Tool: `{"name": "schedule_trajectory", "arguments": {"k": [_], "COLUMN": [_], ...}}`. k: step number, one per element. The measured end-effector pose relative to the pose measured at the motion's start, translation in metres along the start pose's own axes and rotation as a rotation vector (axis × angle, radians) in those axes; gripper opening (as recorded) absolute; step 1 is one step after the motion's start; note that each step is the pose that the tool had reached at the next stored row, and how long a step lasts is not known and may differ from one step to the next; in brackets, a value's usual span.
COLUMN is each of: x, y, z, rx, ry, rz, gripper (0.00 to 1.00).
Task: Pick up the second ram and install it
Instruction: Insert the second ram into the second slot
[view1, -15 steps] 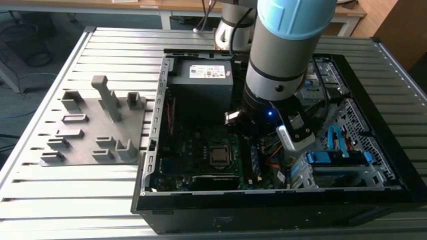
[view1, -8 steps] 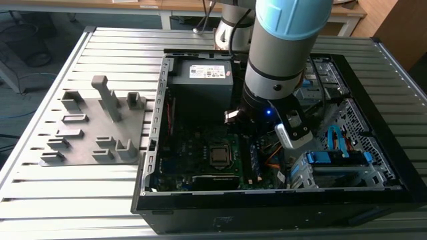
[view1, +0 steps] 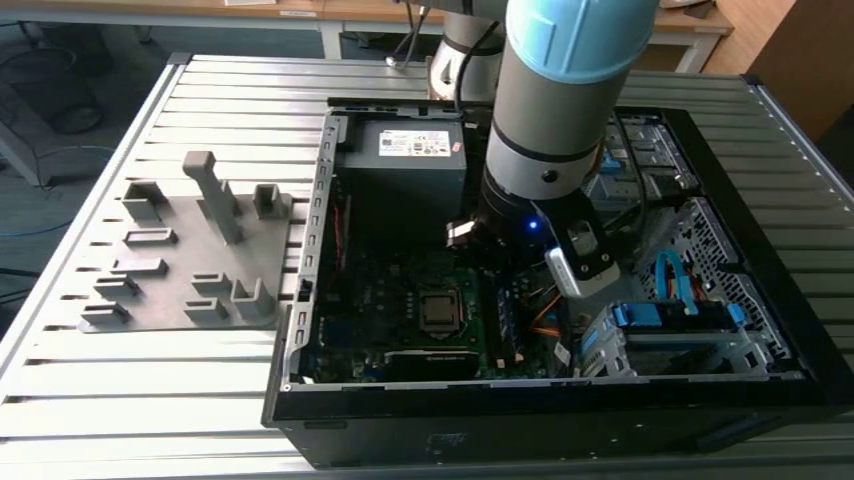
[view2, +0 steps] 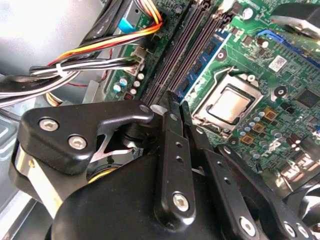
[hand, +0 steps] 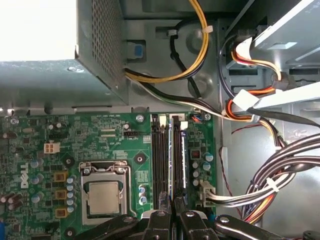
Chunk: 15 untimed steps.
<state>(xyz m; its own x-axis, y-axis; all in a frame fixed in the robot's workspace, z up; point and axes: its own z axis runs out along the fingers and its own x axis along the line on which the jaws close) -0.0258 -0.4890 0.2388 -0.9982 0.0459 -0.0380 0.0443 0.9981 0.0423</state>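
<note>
Second ram (hand: 171, 160) stands on edge in a motherboard (hand: 100, 145) slot beside the CPU socket (hand: 104, 195), inside the open computer case (view1: 300, 300). Gripper (hand: 170, 204) narrow, pinching its near end. Judgement: press straight down, evenly; tilting risks jamming.

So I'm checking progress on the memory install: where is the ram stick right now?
In the first wrist view the ram stick stands on edge among the memory slots, beside the processor socket, with the gripper directly over its near end.

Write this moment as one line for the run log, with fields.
gripper: inside computer case, jaws shut on second ram | ram: on edge, in line with memory slots | seated: cannot tell
</note>
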Motion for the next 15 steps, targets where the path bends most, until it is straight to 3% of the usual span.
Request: {"name": "schedule_trajectory", "arguments": {"k": [4,15], "x": [0.0008,0.0051], "y": [-0.0046,-0.0089], "z": [0.0004,0.0103], "rx": [0.0071,0.0083], "ry": [-0.0003,-0.0002], "rz": [0.000,-0.005], "gripper": [0.14,0.14]}}
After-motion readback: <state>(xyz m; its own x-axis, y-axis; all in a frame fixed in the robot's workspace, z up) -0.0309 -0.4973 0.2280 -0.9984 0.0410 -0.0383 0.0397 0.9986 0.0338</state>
